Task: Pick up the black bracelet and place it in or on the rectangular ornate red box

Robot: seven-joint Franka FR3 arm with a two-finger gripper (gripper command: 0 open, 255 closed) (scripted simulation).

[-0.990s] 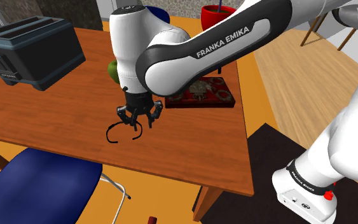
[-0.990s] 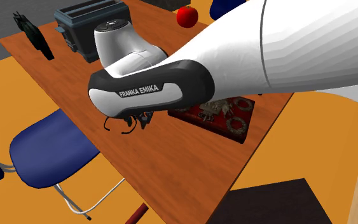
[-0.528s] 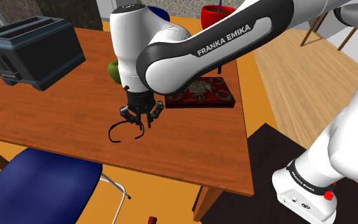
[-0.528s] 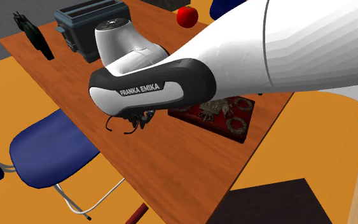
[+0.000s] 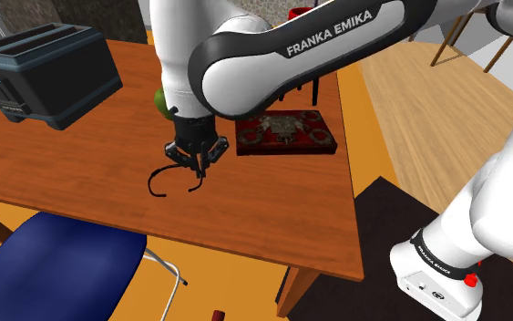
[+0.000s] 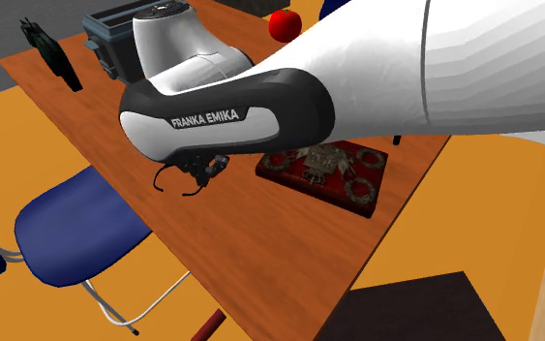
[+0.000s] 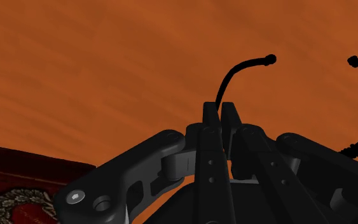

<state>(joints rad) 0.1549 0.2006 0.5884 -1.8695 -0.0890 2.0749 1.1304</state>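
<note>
The black bracelet [image 5: 151, 181] is a thin open loop that hangs from my gripper [image 5: 193, 168] a little above the brown table [image 5: 272, 201]. In the wrist view my fingertips [image 7: 212, 114] are pressed together with the bracelet's cord [image 7: 226, 79] rising from between them, so the gripper [image 7: 220, 112] is shut on it. The ornate red box [image 5: 287, 130] lies flat on the table, toward the shoulder view's right of the gripper. In the second exterior view the bracelet [image 6: 163, 178] dangles beside the gripper [image 6: 205, 174], with the box [image 6: 324, 174] to its right. A corner of the box [image 7: 18, 184] also shows beside the hand.
A dark toaster [image 5: 45, 73] stands at the table's far left in the shoulder view. A green fruit [image 5: 162, 102] sits behind the gripper. A blue chair [image 5: 54, 274] is tucked at the table's near edge. A red round thing [image 6: 285, 24] sits at the far side.
The arm has risen and shifted slightly toward the shoulder view's left, carrying the bracelet with it. The fingers stay shut on it.
</note>
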